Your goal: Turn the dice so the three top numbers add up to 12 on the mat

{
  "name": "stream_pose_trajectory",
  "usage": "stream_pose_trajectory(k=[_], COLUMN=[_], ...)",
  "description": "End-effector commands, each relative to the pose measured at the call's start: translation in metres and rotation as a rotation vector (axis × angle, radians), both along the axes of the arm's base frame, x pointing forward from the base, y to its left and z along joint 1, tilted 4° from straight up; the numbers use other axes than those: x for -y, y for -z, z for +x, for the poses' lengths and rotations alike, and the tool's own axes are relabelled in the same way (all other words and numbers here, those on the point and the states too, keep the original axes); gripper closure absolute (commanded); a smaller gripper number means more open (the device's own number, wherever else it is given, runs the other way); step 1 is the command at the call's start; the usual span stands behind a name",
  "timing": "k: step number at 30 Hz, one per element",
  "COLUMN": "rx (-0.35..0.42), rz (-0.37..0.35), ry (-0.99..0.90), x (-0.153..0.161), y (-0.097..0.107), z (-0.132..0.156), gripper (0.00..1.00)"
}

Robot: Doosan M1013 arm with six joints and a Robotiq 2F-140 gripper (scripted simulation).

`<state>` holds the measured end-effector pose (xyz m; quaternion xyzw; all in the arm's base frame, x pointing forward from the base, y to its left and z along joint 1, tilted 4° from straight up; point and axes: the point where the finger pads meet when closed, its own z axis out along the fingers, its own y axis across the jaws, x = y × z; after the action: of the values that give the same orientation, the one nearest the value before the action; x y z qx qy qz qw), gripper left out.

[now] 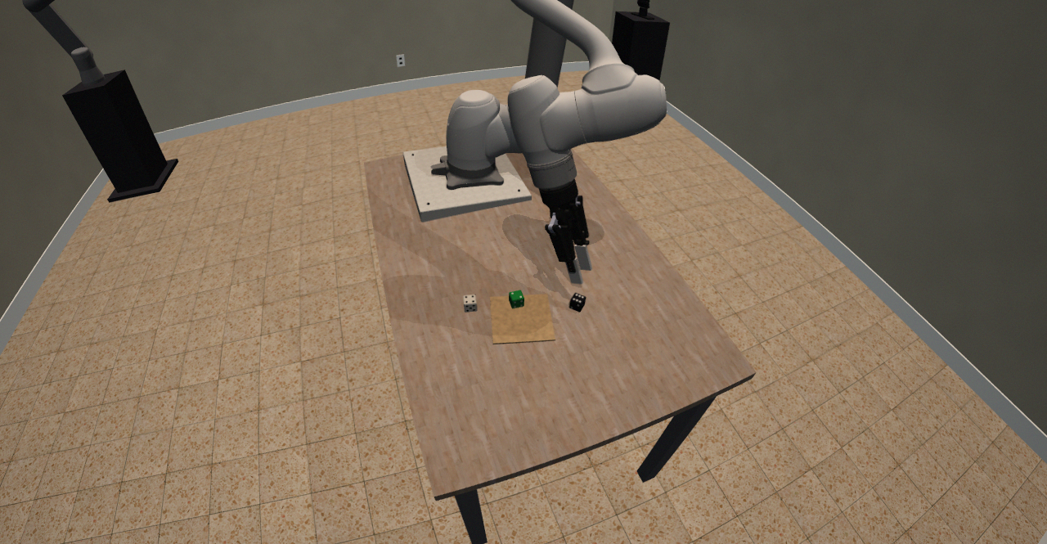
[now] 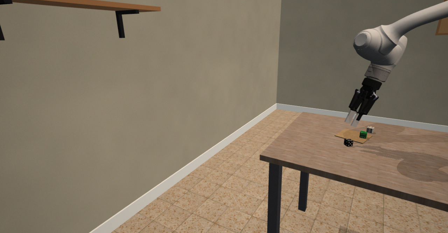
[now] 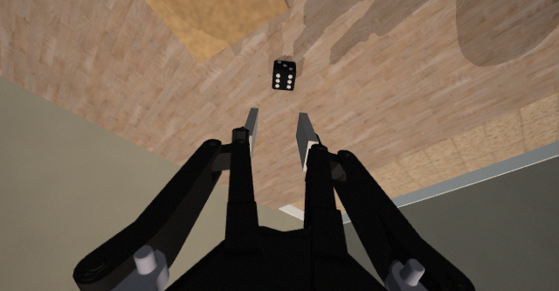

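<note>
Wrist view: gripper [image 3: 277, 135] fingers part-open, holding nothing, raised above table [image 3: 393, 90]; black die [image 3: 284, 75] at 12 o'clock, off mat [image 3: 218, 7].

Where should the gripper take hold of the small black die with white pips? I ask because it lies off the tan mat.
Grip the black die across two opposite side faces, coming straight down from above. It lies flat on the wooden table, apart from the tan mat, so all its sides look free. The gripper hangs above it, part-open with nothing held; whether the gap spans the die is hard to judge.
</note>
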<state>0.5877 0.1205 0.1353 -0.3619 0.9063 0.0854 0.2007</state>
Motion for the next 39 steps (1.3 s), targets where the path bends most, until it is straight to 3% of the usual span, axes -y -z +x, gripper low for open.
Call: stream_pose_trajectory(k=[1,3,6,10,14,15,28,37,39], rx=[-0.12,-0.175,-0.18,-0.255,-0.267,-0.267,-0.265,-0.197,-0.197], rz=[-0.095,-0.15,-0.156,-0.243,-0.26,-0.26,-0.263,-0.323,-0.323], ry=[0.004,0.005,0.006,0.013,0.016,0.016,0.002,-0.366,-0.366], x=[-0.009,-0.011,-0.011,-0.012,-0.012,-0.012,-0.012,-0.012,-0.012], y=[-0.004,-0.007,-0.008,-0.011,-0.012,-0.012,-0.012,-0.006,-0.006], z=[0.003,0.006,0.006,0.012,0.013,0.013,0.013,0.011,0.011], gripper=[0.72,0.72,0.72,0.72,0.72,0.0,0.0,0.0,0.0])
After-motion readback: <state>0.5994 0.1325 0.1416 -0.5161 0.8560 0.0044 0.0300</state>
